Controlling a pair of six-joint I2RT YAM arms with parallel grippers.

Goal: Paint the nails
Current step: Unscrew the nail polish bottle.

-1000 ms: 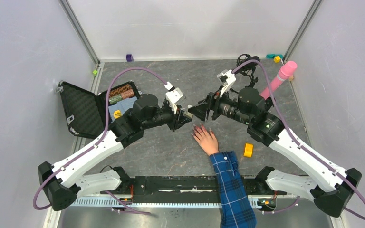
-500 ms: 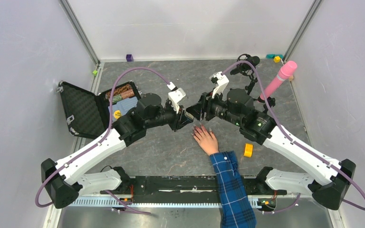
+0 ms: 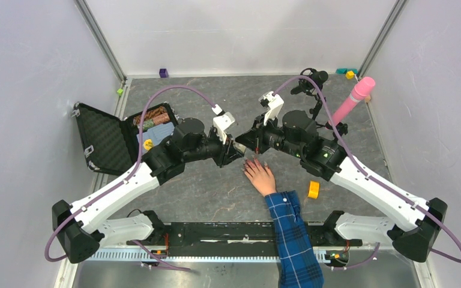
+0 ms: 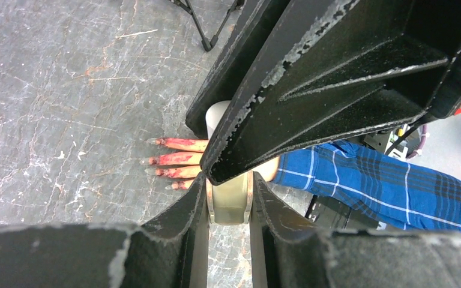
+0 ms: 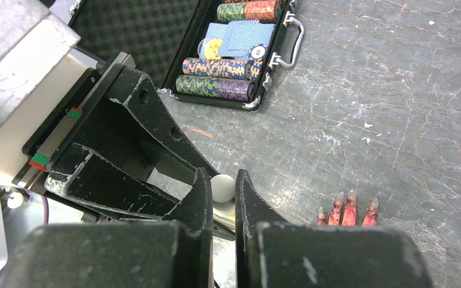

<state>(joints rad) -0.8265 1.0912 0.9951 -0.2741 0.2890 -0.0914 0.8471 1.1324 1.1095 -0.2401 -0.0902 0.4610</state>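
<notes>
**Two grippers on one bottle, four nails showing**

The left gripper point(image 4: 230, 191) is clamped narrow on one small pale bottle point(image 4: 230, 207); the right gripper point(image 5: 221, 180) is pinched tight on the white round cap point(image 5: 222, 188); the two grippers meet tip to tip above the table point(image 3: 204, 186); just beside them one hand point(image 3: 259, 176) lies palm down, in a blue plaid sleeve point(image 3: 293, 231); four nails point(image 5: 352, 194) show on red-stained fingertips, resting on the table, apart from both grippers; one open black case point(image 3: 105, 141) sits left; one yellow ring point(image 3: 313, 189) lies right of the hand.
</notes>
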